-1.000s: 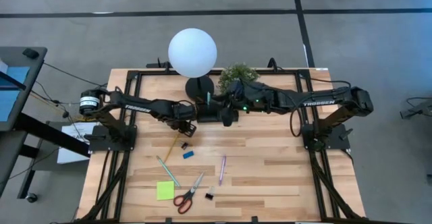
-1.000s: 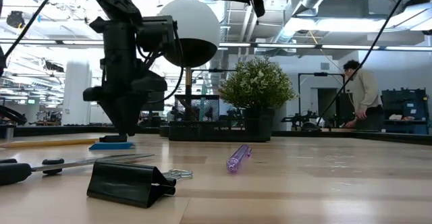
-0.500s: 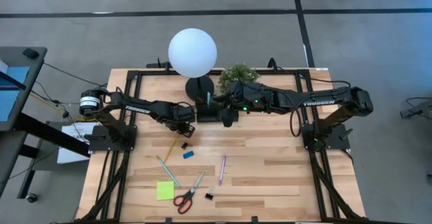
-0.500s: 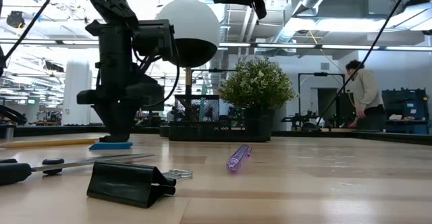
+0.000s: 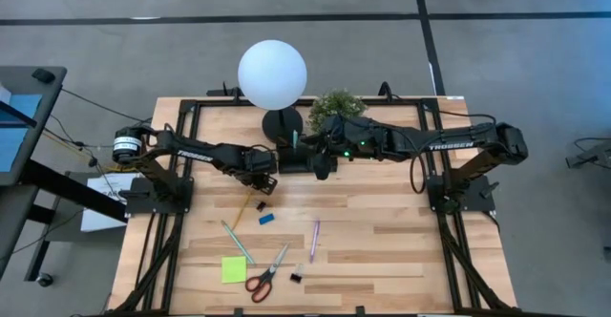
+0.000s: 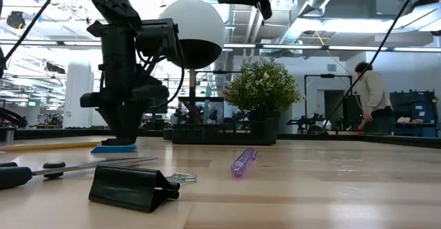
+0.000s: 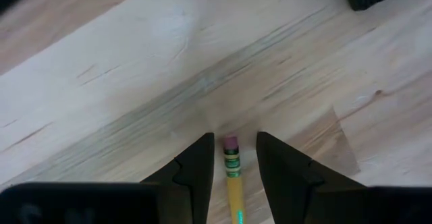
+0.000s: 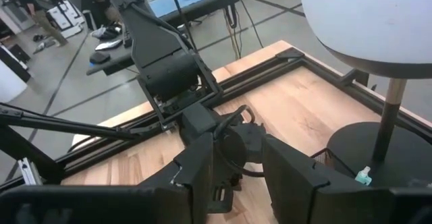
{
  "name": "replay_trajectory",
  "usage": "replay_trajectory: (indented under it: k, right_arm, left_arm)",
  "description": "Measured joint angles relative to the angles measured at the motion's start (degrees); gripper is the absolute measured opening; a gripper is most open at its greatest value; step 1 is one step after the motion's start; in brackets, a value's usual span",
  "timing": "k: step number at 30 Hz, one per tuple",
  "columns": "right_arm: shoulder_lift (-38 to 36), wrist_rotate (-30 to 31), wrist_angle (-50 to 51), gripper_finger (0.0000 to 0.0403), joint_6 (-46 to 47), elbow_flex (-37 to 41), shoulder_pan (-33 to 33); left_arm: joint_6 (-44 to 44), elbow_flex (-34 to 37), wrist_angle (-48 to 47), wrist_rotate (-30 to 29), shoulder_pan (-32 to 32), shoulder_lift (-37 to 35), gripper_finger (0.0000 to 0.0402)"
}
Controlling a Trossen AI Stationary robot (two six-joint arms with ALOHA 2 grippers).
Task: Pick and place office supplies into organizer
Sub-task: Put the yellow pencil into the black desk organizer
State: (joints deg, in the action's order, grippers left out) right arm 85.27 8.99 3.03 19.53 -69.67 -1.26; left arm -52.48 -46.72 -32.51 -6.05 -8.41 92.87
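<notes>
Little differs from the earlier frames. In the high view both arms sit where they were half a second ago. In the low view that arm's dark bulk, at the left of the frame, has barely shifted.

The left hand [image 5: 264, 180], left of centre in the high view, is down at the desk [image 5: 382, 241] with its fingers [image 7: 196, 166] parted on either side of the eraser end of the wooden pencil [image 7: 233, 177]. Narrow gaps show on both sides, so it straddles the pencil without clamping it.

The right hand [image 5: 323, 169] hangs above the black organizer [image 5: 298, 160] at centre frame, beside the globe lamp [image 5: 272, 74] and the potted plant [image 5: 336, 104]. Its fingers [image 8: 196, 166] stand apart and hold nothing.

A teal pen [image 5: 296, 141] stands in the organizer. In the lower middle of the high view the blue eraser [image 5: 266, 219], a second teal pen [image 5: 237, 242], purple pen [image 5: 314, 240], lime-green sticky pad [image 5: 233, 269], red-handled scissors [image 5: 266, 274] and a binder clip [image 5: 296, 277] lie where they were. A person [image 6: 366, 94] stands at the low view's far right.
</notes>
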Motion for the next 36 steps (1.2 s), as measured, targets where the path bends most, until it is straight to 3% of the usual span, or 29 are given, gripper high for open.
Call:
replay_trajectory:
  k: [11,20,30,36]
  right_arm:
    - [0.00,0.00,-0.02,0.0118,0.01,-0.01,0.00]
    - [0.00,0.00,-0.01,0.0118,0.01,-0.01,0.00]
    - [0.00,-0.02,-0.02,0.0118,0.36,0.00,0.00]
    - [-2.73,0.00,-0.49,0.0118,1.41,0.00,-0.23]
  left_arm:
    - [-0.10,0.00,0.50,-0.35,-0.06,0.06,0.0098]
    - [0.50,-0.04,0.83,-0.84,-0.10,0.08,0.0010]
    - [2.14,-0.52,3.43,1.09,0.76,-0.71,0.0002]
    - [2.93,-5.02,3.97,-1.53,2.28,-6.71,0.0000]
